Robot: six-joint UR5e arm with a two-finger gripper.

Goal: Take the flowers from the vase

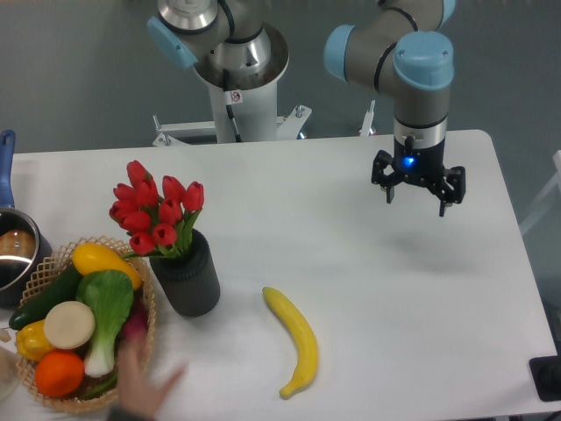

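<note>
At the far left edge, a metal pot with a blue handle point(10, 250) sits partly out of frame. Just beside it stands a woven wicker basket point(147, 324) heaped with produce: a yellow pepper, a dark green cucumber, a leafy green vegetable, a pale round disc, an orange fruit. A blurred human hand point(140, 386) reaches in at the bottom edge, at the basket's near rim.

Right of the basket, almost touching it, stands the short black ribbed cylindrical vase point(188, 276), upright on the white table point(351, 289). The bunch of red tulips with closed buds and green stems point(156, 210) is seated in its mouth, leaning up and to the left, spreading wider than the vase itself. So the flowers are not yet lifted.

Further right, a yellow banana point(295, 338) lies on the table, apart from the vase.

At the right, well apart from the vase, the black two-finger gripper point(417, 195) hangs above the table on the grey and blue arm, pointing down, its fingers spread and holding nothing.

The step in hand appears to be the approach, barely begun. The next move likely calls for travelling left across the table to the tulips, lining the spread fingers around the stems just above the vase mouth, then closing and drawing upward without tipping the vase. The hand near the basket is a hazard worth minding.
</note>
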